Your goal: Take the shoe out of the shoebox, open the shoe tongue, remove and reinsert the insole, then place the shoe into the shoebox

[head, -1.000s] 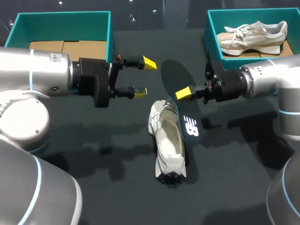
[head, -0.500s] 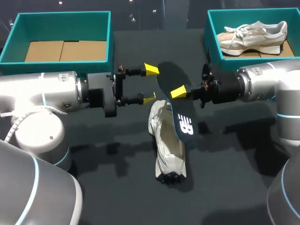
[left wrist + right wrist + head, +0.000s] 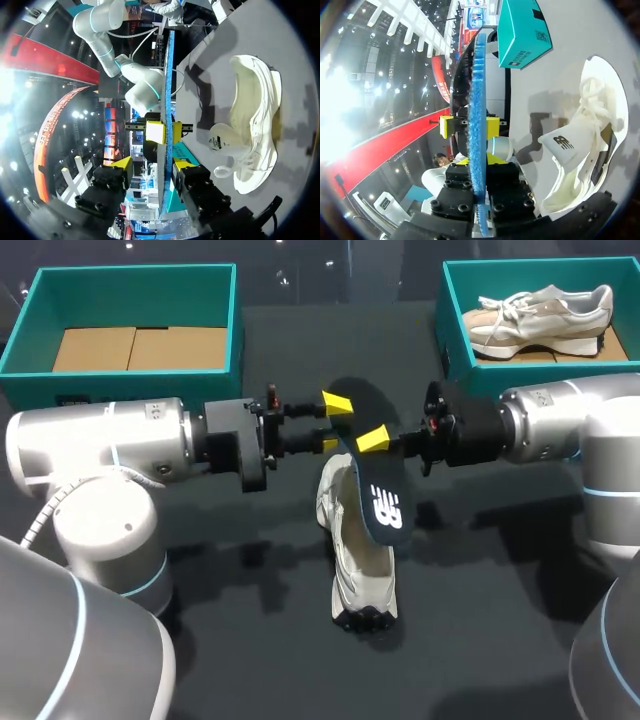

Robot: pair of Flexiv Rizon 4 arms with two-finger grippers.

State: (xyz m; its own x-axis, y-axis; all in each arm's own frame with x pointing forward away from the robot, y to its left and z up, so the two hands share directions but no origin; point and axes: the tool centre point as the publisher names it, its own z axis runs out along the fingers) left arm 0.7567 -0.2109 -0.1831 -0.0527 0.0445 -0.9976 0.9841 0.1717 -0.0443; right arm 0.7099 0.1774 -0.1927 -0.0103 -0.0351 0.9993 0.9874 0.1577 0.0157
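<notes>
Insole: the dark insole (image 3: 377, 480) hangs above the table (image 3: 250, 580), tilted, its far end between the two claws. In the head view its printed lower end overlaps the opening of the white shoe (image 3: 362, 560); whether they touch cannot be told.
Right claw: the right claw (image 3: 370, 440) is clenched on the insole, gripping it near its upper half. The right wrist view shows the blue edge of the insole (image 3: 477, 100) pinched between the fingers.
Left claw: the left claw (image 3: 333, 423) is closing, its yellow tips spread on either side of the insole's upper end. In the left wrist view the insole (image 3: 165, 100) runs edge-on between the fingers, with a gap on one side.
Shoe: it lies on the table between the arms, under the insole, laces loose.
Left shoebox: the teal left shoebox (image 3: 236, 320) stands at the far left corner.
Right shoebox: the teal right shoebox (image 3: 448, 315) at the far right holds a second shoe (image 3: 540, 312).
</notes>
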